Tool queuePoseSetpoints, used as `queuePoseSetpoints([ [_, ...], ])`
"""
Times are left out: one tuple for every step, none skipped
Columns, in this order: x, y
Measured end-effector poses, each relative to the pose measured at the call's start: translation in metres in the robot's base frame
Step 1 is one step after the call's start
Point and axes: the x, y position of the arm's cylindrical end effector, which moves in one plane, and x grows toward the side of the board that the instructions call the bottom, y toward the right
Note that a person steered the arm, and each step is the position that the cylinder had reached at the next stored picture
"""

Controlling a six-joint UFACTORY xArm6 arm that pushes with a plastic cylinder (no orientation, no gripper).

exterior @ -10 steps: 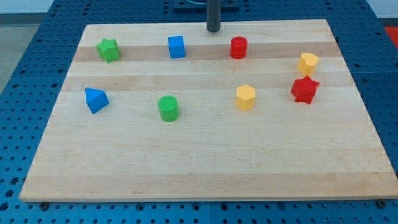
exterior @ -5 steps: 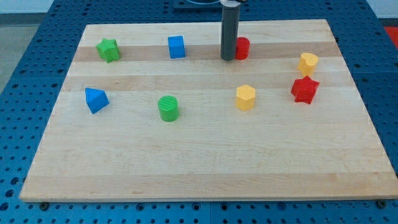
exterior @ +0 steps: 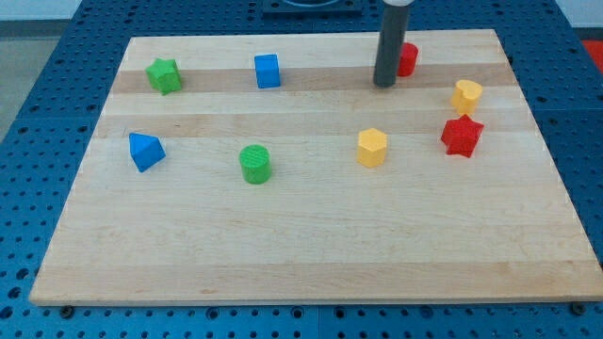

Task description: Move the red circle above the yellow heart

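Red circle (exterior: 407, 58) at top, my tip (exterior: 383, 84) touching its left, no gripper

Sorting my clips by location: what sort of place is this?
Probably a robotics lab bench: a wooden board of small blocks like the red circle lies on a blue perforated table, with my tip beside that block.

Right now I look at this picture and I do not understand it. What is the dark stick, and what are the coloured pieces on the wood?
The dark stick is a robot arm's pushing rod; it holds nothing. My tip slides on the wooden board and pushes blocks. One camera looks down at the board. The tip is at the left of the red circle, near the view's top. To the right lie a yellow heart and red star. Also: yellow hexagon, green circle, blue triangle, green star, blue cube.
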Motion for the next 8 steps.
queuePoseSetpoints([
  [0.002, -0.007],
  [-0.036, -0.007],
  [-0.069, -0.007],
  [-0.069, -0.007],
  [-0.048, 0.025],
  [-0.035, 0.070],
  [-0.034, 0.098],
  [-0.034, 0.119],
])
